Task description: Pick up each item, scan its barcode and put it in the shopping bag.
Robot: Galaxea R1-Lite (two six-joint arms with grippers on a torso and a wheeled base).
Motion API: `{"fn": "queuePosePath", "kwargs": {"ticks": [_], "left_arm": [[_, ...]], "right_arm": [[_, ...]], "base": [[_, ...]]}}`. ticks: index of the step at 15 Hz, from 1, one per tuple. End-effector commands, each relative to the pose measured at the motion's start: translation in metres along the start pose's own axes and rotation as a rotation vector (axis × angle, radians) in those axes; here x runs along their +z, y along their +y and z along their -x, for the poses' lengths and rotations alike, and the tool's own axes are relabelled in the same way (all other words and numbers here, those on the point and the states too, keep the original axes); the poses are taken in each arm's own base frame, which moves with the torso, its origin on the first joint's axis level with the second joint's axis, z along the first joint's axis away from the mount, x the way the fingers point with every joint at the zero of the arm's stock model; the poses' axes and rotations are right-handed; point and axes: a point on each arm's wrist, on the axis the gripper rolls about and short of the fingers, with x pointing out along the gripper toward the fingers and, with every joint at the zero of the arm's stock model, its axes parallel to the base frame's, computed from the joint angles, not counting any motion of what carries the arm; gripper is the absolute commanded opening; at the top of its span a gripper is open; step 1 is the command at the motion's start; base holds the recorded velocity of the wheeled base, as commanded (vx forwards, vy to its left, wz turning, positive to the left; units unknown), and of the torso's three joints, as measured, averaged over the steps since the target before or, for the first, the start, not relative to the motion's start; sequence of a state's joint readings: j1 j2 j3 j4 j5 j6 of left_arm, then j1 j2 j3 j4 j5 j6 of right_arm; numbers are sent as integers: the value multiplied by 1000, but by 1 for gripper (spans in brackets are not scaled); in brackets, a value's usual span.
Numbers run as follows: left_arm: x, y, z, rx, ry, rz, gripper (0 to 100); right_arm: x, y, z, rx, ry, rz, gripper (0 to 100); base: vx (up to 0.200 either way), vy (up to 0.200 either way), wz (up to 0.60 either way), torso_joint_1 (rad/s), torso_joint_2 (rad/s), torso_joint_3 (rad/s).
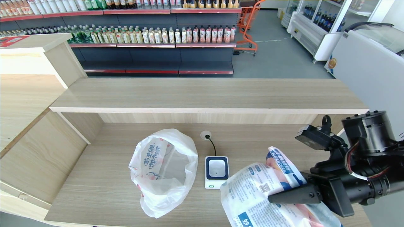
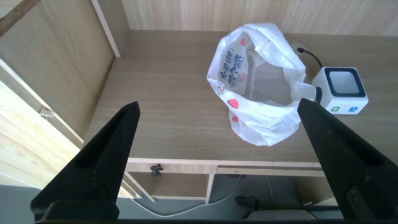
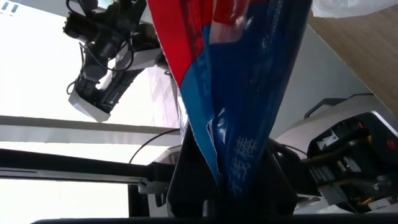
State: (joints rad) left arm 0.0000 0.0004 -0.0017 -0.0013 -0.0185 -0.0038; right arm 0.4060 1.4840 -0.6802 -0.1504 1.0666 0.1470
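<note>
The wooden counter carries the work. Above its 4 o'clock corner the right gripper is clenched on the large white, blue and pink pack, gripping it at one edge so that the rest hangs free toward the middle. Its printed face is turned up, with a small square code showing; a barcode cannot be made out. The shopping bag stands open at 9 o'clock of the scanner, just beside it. The step in hand looks like the scan, so the pack should travel toward 10 o'clock and be rolled over, since the scanner window faces up and the print faces away from it. The soft film will likely sag, so holding it level above the window would help. The left gripper hangs above the counter's near edge, fingers spread and empty, and could steady the bag's mouth later. Shelves of bottles stand far off at 12 o'clock. The scanner's cable runs toward 12 o'clock, clear of the path; only the bag's loose rim might snag a low pass.
</note>
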Motion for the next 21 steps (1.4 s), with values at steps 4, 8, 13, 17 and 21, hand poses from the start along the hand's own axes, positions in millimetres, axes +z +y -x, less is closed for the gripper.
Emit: {"fn": "queuePosePath", "kwargs": {"ticks": [4,8,13,17,21], "left_arm": [[0,0,0,0,-1,1,100],[0,0,0,0,-1,1,100],[0,0,0,0,-1,1,100],[0,0,0,0,-1,1,100],[0,0,0,0,-1,1,100]], "right_arm": [[6,-21,25,-286,-85,325,0],[6,-79,37,-568,4,594,0],[28,-149,-27,-424,-35,896,0],[25,-176,-40,-252,-80,1078,0],[19,-208,-43,-137,-102,1312,0]], "base": [[0,0,0,0,0,0],[0,0,0,0,0,0],[0,0,0,0,0,0],[0,0,0,0,0,0],[0,0,0,0,0,0]]}}
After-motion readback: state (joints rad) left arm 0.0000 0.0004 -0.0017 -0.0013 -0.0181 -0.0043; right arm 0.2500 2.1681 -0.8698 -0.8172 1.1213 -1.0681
